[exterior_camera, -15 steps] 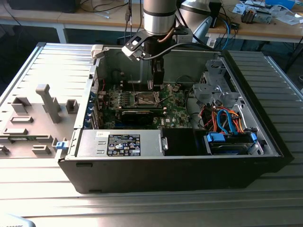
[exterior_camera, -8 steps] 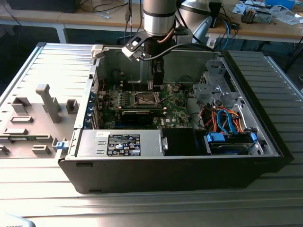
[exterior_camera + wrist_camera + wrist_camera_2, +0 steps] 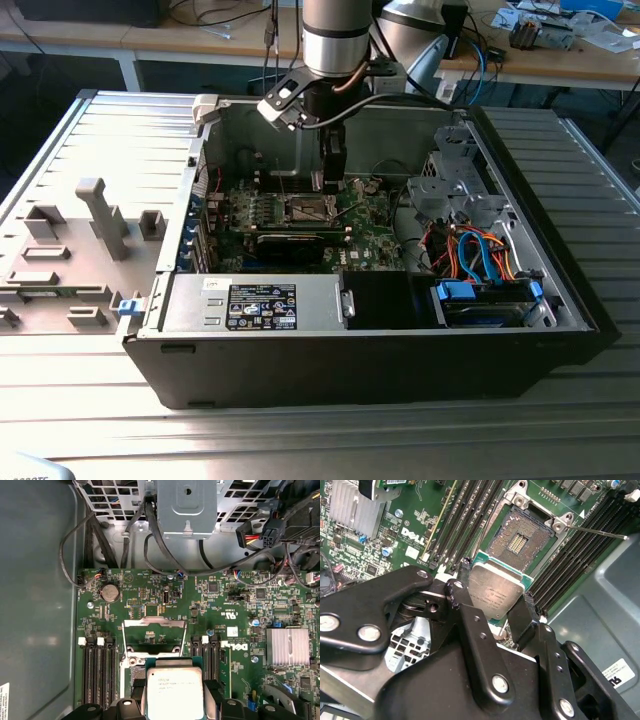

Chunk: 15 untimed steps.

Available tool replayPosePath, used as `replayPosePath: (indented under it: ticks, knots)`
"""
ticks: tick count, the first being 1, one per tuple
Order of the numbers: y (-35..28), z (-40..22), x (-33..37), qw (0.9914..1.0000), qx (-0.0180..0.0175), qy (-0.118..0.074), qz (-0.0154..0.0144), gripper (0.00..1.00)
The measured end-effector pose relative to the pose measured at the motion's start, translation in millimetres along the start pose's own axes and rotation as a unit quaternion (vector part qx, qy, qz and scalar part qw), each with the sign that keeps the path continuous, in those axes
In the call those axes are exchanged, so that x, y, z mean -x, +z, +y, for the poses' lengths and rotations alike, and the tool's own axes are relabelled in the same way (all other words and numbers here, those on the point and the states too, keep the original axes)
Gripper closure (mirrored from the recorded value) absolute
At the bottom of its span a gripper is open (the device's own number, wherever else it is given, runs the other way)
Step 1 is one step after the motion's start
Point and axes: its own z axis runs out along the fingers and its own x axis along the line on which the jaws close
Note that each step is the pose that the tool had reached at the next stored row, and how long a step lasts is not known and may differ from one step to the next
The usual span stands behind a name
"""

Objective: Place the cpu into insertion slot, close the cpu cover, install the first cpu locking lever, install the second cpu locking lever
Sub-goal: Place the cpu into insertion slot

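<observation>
My gripper is shut on the cpu, a flat square chip with a silver face and a green rim, pinched by its two opposite edges between black fingers. The chip hangs just beside and above the insertion slot, a dark open socket with a silver rim on the green board. In the first wrist view the cpu lies over the near part of the socket, and the cpu cover stands open past it. A thin locking lever sticks out, unlatched. In the exterior view the gripper reaches down into the case over the socket.
Memory slots flank the socket on both sides. A finned heatsink sits on the board. Cables and a metal bracket lie beyond the board. The power supply and drive bay line the case front.
</observation>
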Motion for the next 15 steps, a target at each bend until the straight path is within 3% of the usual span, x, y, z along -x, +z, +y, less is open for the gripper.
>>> replayPosePath:
  ticks: [8, 15]
  knots:
    - [3.6, -1.9, -0.2, 1.0, 0.0, 0.0, 0.0, 0.45]
    - [8.4, -7.6, -0.6, 1.0, 0.0, 0.0, 0.0001, 0.45]
